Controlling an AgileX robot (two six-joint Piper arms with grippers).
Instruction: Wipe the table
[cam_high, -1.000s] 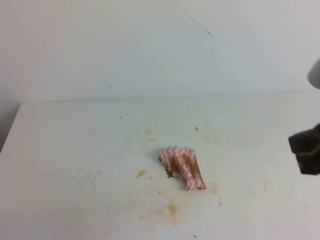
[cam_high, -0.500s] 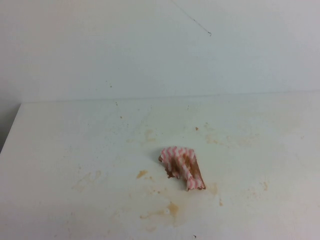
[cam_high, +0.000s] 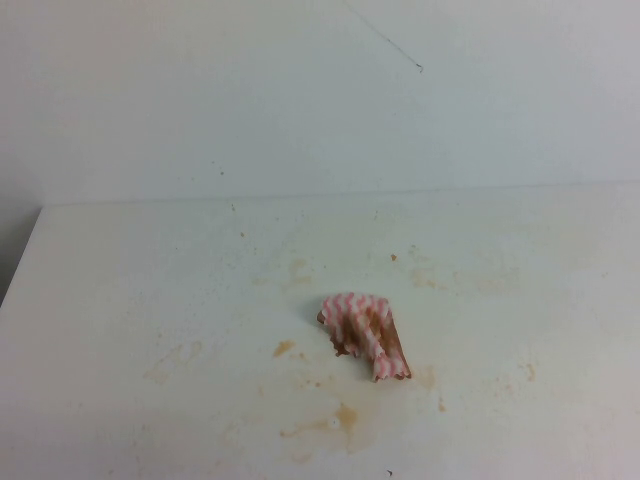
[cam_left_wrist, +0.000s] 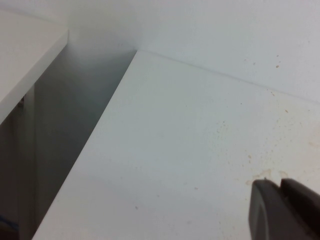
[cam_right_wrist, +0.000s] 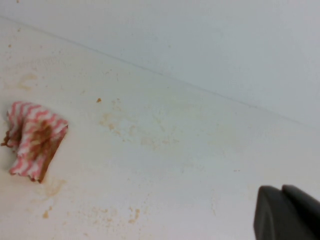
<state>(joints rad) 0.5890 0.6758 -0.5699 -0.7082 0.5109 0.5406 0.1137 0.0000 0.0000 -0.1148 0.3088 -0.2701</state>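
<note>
One cloth (cam_high: 365, 335) lies crumpled on the one white table (cam_high: 130, 270), a little right of the middle and nearer the front than the wall (cam_high: 300, 100). It is striped pink and white, bunched into ridges, and soaked brown along its folds and its lower right edge, where a flat brown flap shows. The right wrist view shows the same cloth (cam_right_wrist: 32, 140), with the brown spread through its middle and down one side. The tabletop around it is smeared. There are two darker brown blotches: one just left of the cloth (cam_high: 284, 348) and one in front of it (cam_high: 345, 415), inside a pale tan ring. One small brown speck (cam_high: 393, 257) sits behind the cloth, and fainter tan marks are scattered too thinly to count. Two grippers show, each only in its own wrist view. The left gripper (cam_left_wrist: 281, 200) hangs over the table's clean left part, away from the left edge and the back corner, its dark fingertips pressed together with only a thin seam between them, holding nothing. The right gripper (cam_right_wrist: 282, 205) hangs over the stained right part, well apart from the cloth, and is likewise closed and empty. Nothing touches the cloth.
</note>
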